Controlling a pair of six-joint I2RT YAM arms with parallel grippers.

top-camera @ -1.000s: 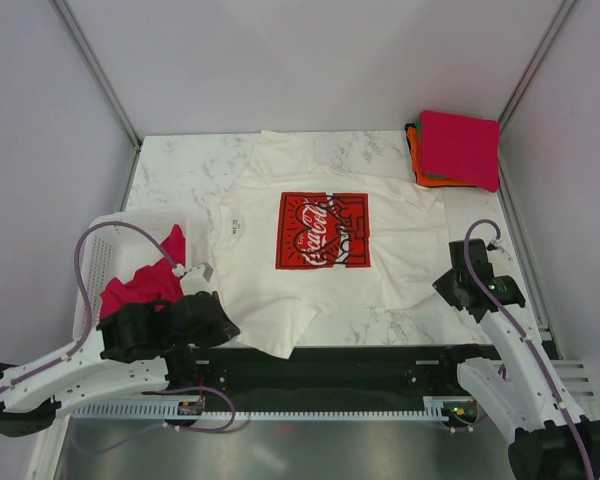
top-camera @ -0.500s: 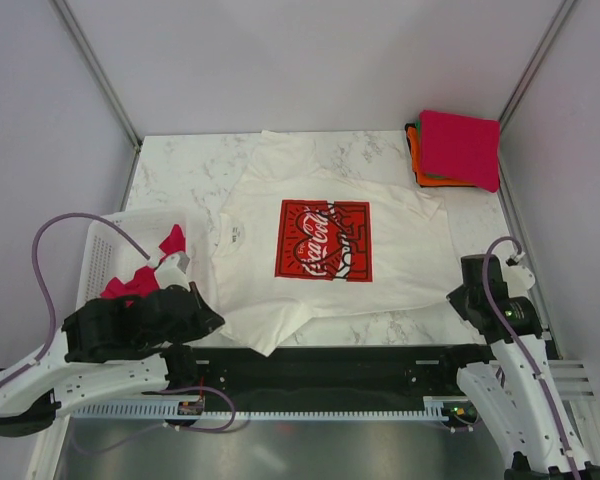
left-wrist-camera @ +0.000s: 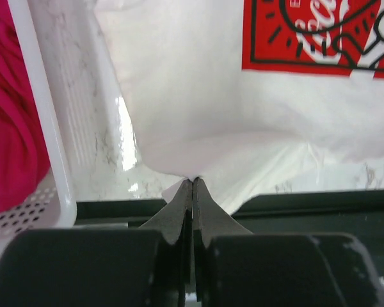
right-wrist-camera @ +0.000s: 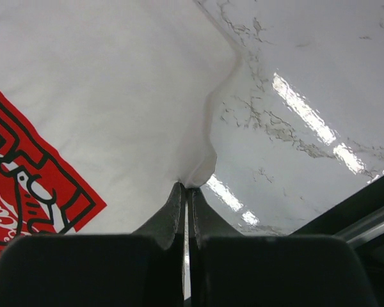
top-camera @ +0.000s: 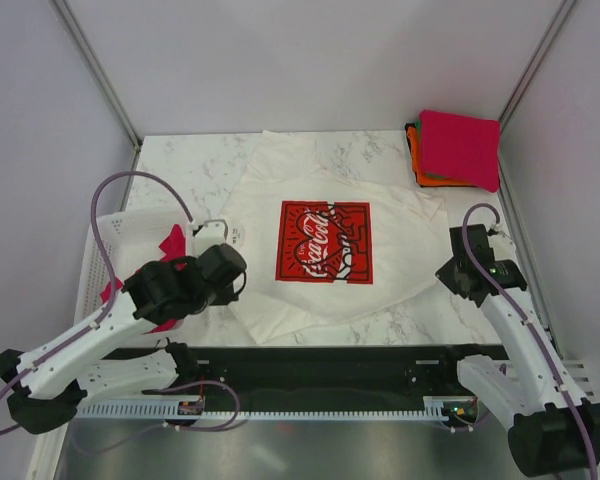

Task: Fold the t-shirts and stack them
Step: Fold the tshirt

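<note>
The white t-shirt [top-camera: 325, 240] with the red Coca-Cola print lies spread in the middle of the marble table. My left gripper [top-camera: 236, 272] is shut on its near left edge; the left wrist view shows the jaws [left-wrist-camera: 192, 181] pinching white cloth [left-wrist-camera: 198, 96]. My right gripper [top-camera: 450, 272] is shut on the shirt's right edge; the right wrist view shows the jaws [right-wrist-camera: 187, 187] pinching a fold of the shirt [right-wrist-camera: 102, 96]. A folded stack sits at the back right, the magenta t-shirt [top-camera: 460, 148] on top, with orange and green edges beneath.
The white lattice basket [top-camera: 105, 235] stands at the left and holds a crumpled magenta t-shirt [top-camera: 170, 243]; both show in the left wrist view, basket [left-wrist-camera: 41, 128] and cloth [left-wrist-camera: 9, 109]. The black table edge rail [top-camera: 360, 358] runs along the front.
The left gripper has moved away from the near edge, and the right gripper has barely moved, each with shirt cloth in it. The left arm has swung up and back; the shirt's near edge has drawn back.
</note>
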